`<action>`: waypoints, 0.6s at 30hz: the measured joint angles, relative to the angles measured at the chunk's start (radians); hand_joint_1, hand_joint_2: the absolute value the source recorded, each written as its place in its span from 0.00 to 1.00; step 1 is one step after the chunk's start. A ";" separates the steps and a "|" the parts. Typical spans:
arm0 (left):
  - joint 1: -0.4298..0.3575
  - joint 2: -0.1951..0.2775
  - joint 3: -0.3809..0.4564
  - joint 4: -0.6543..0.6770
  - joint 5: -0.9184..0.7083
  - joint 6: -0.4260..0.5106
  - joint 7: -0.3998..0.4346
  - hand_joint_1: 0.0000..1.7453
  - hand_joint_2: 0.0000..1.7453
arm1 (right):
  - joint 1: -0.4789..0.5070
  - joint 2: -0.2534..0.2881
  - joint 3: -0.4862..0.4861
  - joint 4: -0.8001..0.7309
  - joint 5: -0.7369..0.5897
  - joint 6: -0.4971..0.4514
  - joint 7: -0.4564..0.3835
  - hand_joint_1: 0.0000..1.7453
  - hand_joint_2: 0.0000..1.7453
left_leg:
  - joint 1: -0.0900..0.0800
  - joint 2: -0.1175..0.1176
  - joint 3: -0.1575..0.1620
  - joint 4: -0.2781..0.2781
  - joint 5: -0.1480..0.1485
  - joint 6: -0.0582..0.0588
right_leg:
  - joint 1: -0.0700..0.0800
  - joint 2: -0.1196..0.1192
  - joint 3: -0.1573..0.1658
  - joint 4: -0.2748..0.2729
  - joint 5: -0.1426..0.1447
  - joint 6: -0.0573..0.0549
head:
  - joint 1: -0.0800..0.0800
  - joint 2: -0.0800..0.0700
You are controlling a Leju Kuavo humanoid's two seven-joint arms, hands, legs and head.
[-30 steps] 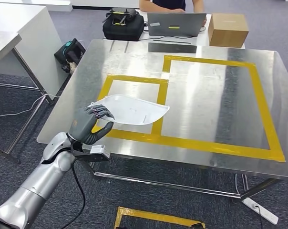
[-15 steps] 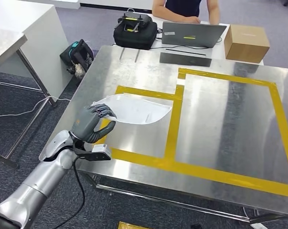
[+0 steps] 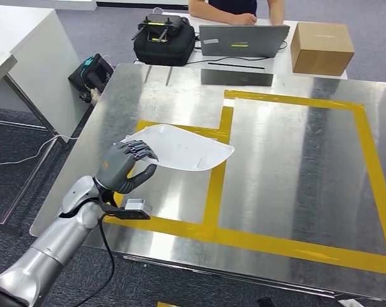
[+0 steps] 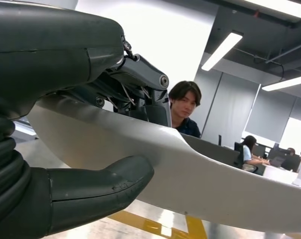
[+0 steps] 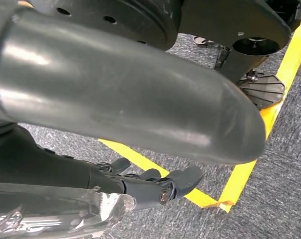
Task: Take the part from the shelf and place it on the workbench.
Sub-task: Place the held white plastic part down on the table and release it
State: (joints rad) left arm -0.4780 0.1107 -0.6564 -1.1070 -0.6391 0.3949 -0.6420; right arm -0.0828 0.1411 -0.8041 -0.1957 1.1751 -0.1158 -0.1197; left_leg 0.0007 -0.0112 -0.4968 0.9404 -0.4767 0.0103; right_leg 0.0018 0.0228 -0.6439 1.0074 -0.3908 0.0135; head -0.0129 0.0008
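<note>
One white curved part [image 3: 181,147] is held at its near end by the left hand [image 3: 123,167], thumb beneath and fingers [image 3: 140,150] over the top, above the smaller yellow-taped rectangle [image 3: 215,185] on the steel tabletop [image 3: 297,166]. Whether the part's far tip touches the surface cannot be told. The step in hand looks like the placing itself: next the arm would need to lower the part flat inside the tape, then let go. The right hand [image 5: 156,184] hangs over the carpet, fingers loosely apart, holding nothing.

White part [image 3: 181,148], silver workbench [image 3: 287,153], yellow tape [image 3: 215,185], brown box [image 3: 321,48]
</note>
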 joint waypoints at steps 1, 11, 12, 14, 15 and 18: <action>0.000 0.002 -0.001 0.000 0.000 0.001 0.000 0.71 1.00 | 0.000 0.000 0.000 0.000 0.001 0.000 0.000 0.00 0.00 | 0.001 0.000 0.001 -0.003 -0.001 -0.010 | 0.001 0.000 0.000 0.000 0.000 0.000 | 0.000 0.000; 0.009 0.019 -0.003 0.000 0.000 0.004 -0.003 0.71 1.00 | 0.000 0.002 0.001 0.000 0.006 -0.003 -0.001 0.00 0.00 | -0.001 0.000 0.004 -0.005 0.001 -0.032 | -0.003 -0.002 0.006 -0.003 0.003 0.003 | 0.001 0.000; 0.009 0.020 -0.003 0.000 0.000 0.004 -0.003 0.71 1.00 | 0.000 0.002 0.001 0.000 0.006 -0.003 -0.001 0.00 0.00 | -0.001 0.000 0.004 -0.005 0.001 -0.032 | -0.003 -0.002 0.007 -0.004 0.004 0.004 | 0.001 0.000; 0.010 0.023 -0.005 0.000 -0.001 0.004 -0.003 0.36 1.00 | 0.000 0.004 0.001 0.000 0.006 -0.003 -0.001 0.00 0.00 | -0.001 0.000 0.004 -0.004 0.001 -0.032 | -0.004 -0.002 0.008 -0.005 0.004 0.004 | 0.001 0.000; 0.010 0.024 -0.006 0.000 -0.001 0.005 -0.003 0.18 1.00 | 0.000 0.005 0.001 0.000 0.006 -0.003 -0.001 0.00 0.00 | -0.001 0.000 0.004 -0.004 0.001 -0.032 | -0.004 -0.002 0.008 -0.006 0.004 0.004 | 0.001 0.000; 0.011 0.025 -0.007 0.000 -0.003 0.004 -0.003 0.00 1.00 | 0.000 0.006 0.001 0.000 0.005 -0.003 -0.001 0.00 0.00 | -0.001 0.000 0.004 -0.004 0.001 -0.032 | -0.004 -0.002 0.009 -0.008 0.005 0.005 | 0.001 0.000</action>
State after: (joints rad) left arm -0.4674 0.1360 -0.6637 -1.1070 -0.6422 0.3994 -0.6448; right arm -0.0827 0.1467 -0.8034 -0.1957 1.1801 -0.1190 -0.1209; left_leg -0.0006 -0.0114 -0.4923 0.9361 -0.4755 -0.0213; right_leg -0.0021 0.0206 -0.6349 0.9996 -0.3863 0.0183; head -0.0122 0.0008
